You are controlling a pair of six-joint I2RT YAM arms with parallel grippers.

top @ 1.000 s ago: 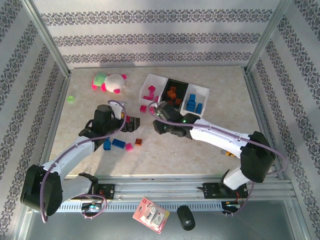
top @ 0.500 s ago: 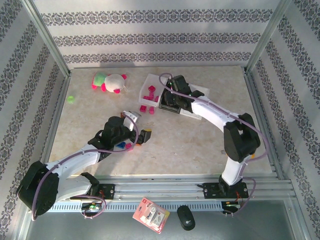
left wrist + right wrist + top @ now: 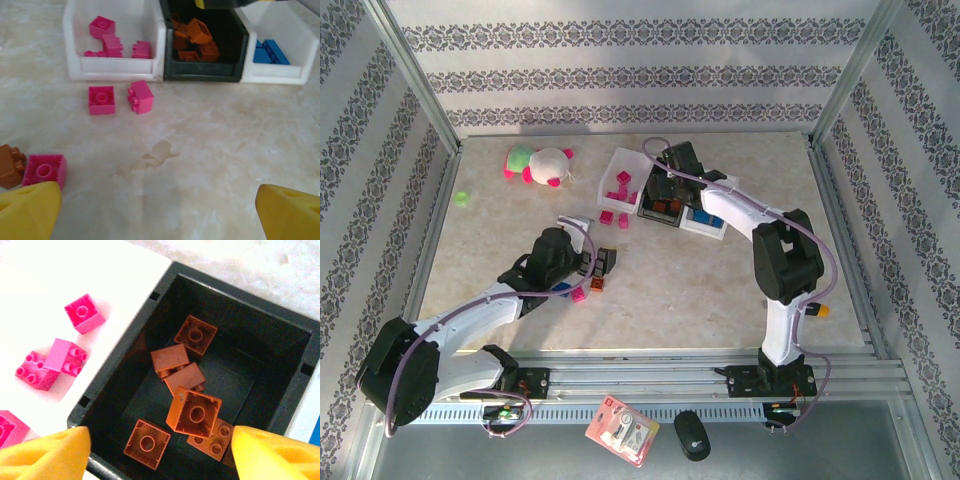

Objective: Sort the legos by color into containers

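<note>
Pink-white plush toy (image 3: 540, 163) and green piece (image 3: 462, 198) lie upper left. Six orange bricks (image 3: 195, 412) in black tray (image 3: 260, 335). Left gripper (image 3: 160, 200) and right gripper (image 3: 160, 445) both gape, empty.

Walls (image 3: 620, 75): white, crossed by bands of grey damask scrollwork
Table (image 3: 720, 290): beige, marbled with paler veins
Left container (image 3: 115, 70): white, with magenta-pink legos (image 3: 102, 26) inside
Middle container (image 3: 125, 365): black, with orange-brown legos (image 3: 194, 412) inside (glossy where the light falls)
Right container (image 3: 275, 75): white, with blue legos (image 3: 272, 50) inside
Loose legos (image 3: 101, 100): mostly magenta-pink, one brown brick (image 3: 10, 165) at the edge
Plush toy (image 3: 542, 163): white body, hot-pink ends, pale green at one side
Small piece (image 3: 462, 198): light green
Left gripper (image 3: 157, 192) fingers: yellow
Right gripper (image 3: 161, 432) fingers: orange-yellow
Arms (image 3: 470, 310): white and black, trailing a purple cable
Card (image 3: 622, 428): red and white
</note>
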